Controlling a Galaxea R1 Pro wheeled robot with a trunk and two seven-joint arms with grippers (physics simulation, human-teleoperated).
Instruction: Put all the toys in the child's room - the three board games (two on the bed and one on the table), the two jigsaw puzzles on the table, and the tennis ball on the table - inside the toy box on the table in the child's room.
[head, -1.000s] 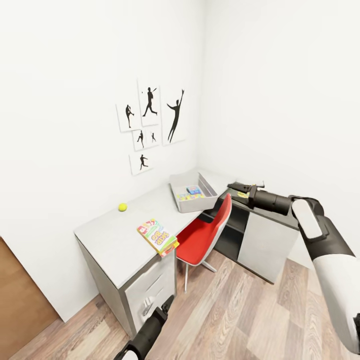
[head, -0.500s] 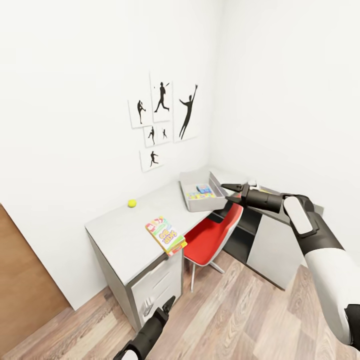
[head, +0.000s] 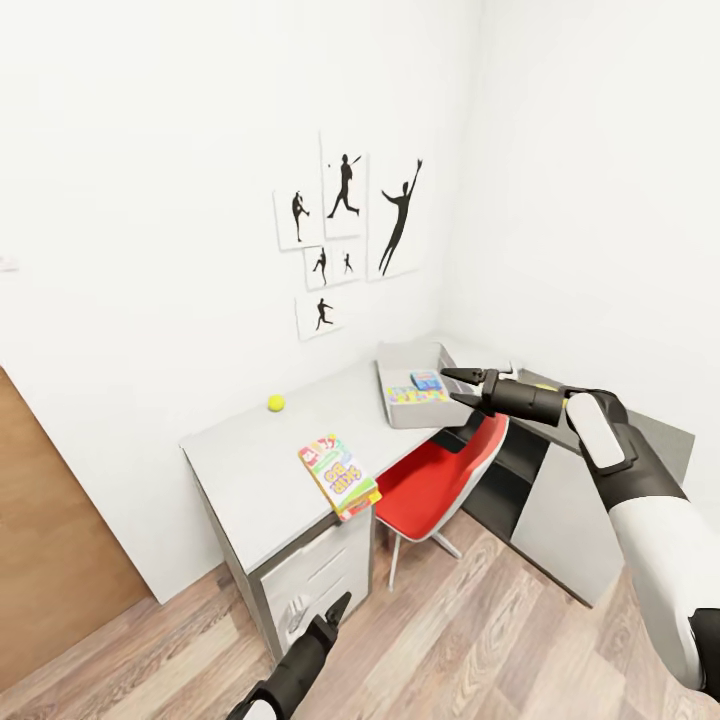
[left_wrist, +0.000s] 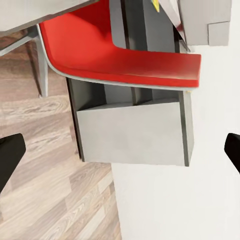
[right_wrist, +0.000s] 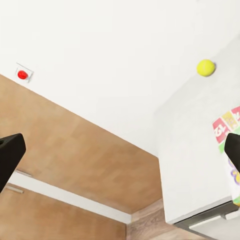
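A grey worktop (head: 260, 470) fills the frame's centre. The toy box (head: 400, 410) sits at centre right, a board game (head: 340, 476) overhangs the near edge, and the tennis ball (head: 276, 403) lies left of centre. Both tools gape empty: right tool (head: 462, 388), left tool (head: 335, 607). Best to approach squarely, stopping short of the red chair (head: 440, 480).

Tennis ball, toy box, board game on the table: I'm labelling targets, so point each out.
tennis ball (head: 275, 402): head view, middle of the ball.
toy box (head: 420, 413): head view, near wall.
board game (head: 339, 476): head view, middle of its printed lid.
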